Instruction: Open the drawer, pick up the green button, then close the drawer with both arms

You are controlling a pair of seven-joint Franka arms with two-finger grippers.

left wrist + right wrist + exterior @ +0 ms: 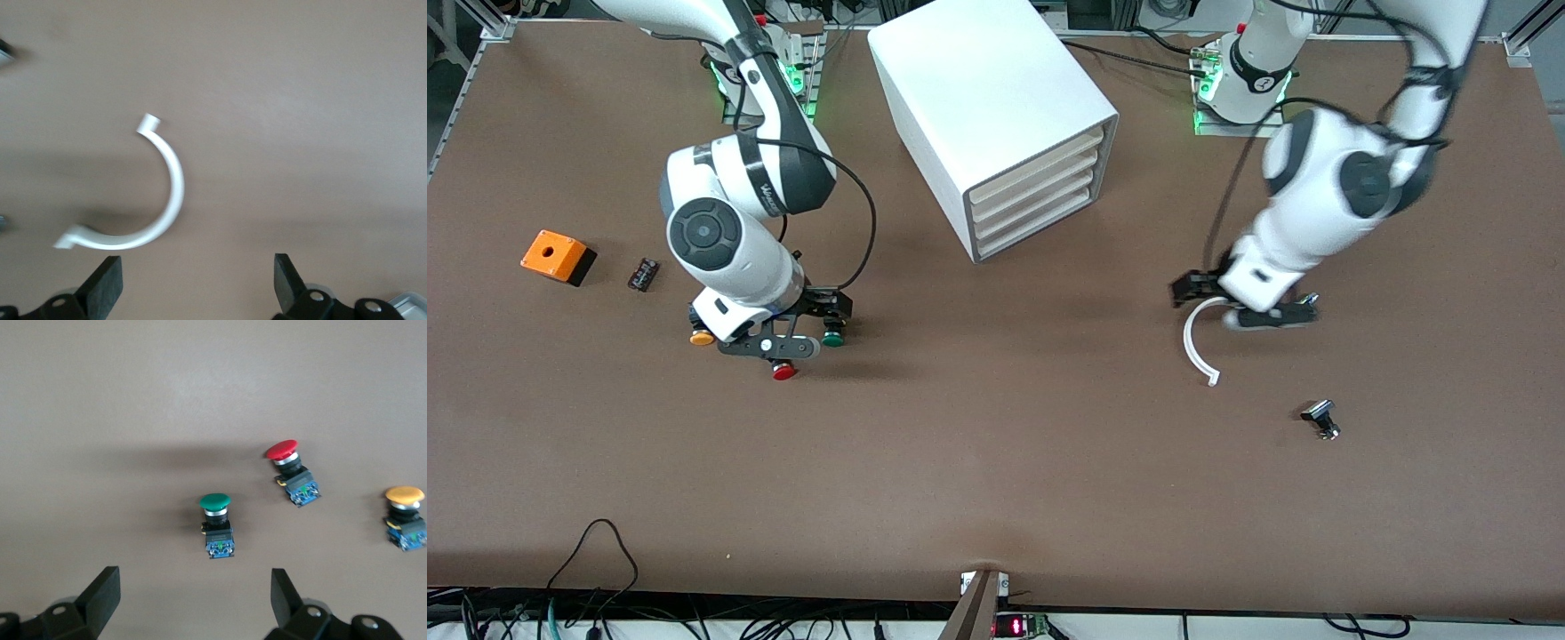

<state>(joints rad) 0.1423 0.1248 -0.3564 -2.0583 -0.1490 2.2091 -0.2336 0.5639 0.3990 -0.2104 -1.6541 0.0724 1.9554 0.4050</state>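
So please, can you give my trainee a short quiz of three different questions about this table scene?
1. True or false: the bottom drawer of the cabinet stands open.
2. Which button lies between the right gripper's fingers in the right wrist view? A green button, B red button, C yellow-orange button.
3. Fill in: the left gripper, fingers open, hangs over a white ____.

Key: 1 false, all four drawers are shut. 2 A. 3 curved clip.
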